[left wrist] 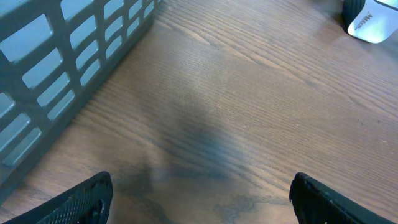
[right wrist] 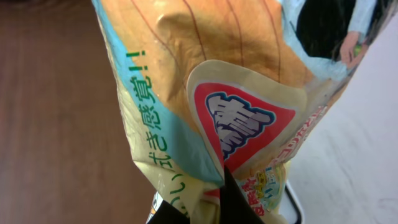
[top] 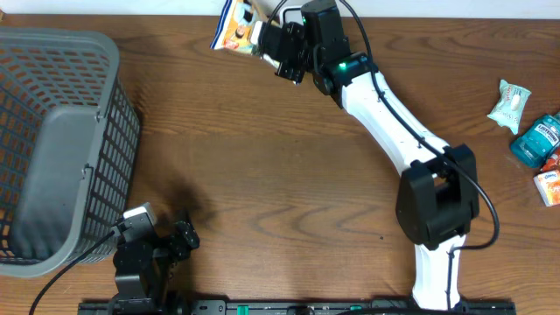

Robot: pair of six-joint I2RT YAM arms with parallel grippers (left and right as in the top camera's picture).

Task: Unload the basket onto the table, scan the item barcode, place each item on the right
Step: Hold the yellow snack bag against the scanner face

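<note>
- Gripping the snack bag (top: 234, 33) by the end turned away from the basket (top: 118, 149), the right jaws are clenched tight on the crinkled film.
- The snack bag lies well away from the basket, off past its far right corner, at the far edge of the worktop (top: 262, 175).
- From overhead I cannot tell whether it rests on the wood or hangs just above it.
- In the right wrist view the snack bag (right wrist: 205, 93) fills about half the frame. It shows orange print, a pale blue band with green Japanese lettering and a red-and-blue badge.
- Two dark fingertips show at the lower edge of that view, pressed into the film.
- The left jaws are released, spread wide over bare wood and grasping nothing.
- The left arm (top: 140, 262) sits just beside the basket's near right corner.
- In the left wrist view two dark fingertips (left wrist: 74, 202) stand in the bottom corners. The basket's grey lattice wall (left wrist: 74, 56) runs along the upper left, near them but apart.
- Farthest from the basket, at the right edge of the worktop, a pale green packet (top: 508, 103), a blue bottle (top: 536, 138) and a small orange-and-white box (top: 549, 185) lie close together.
</note>
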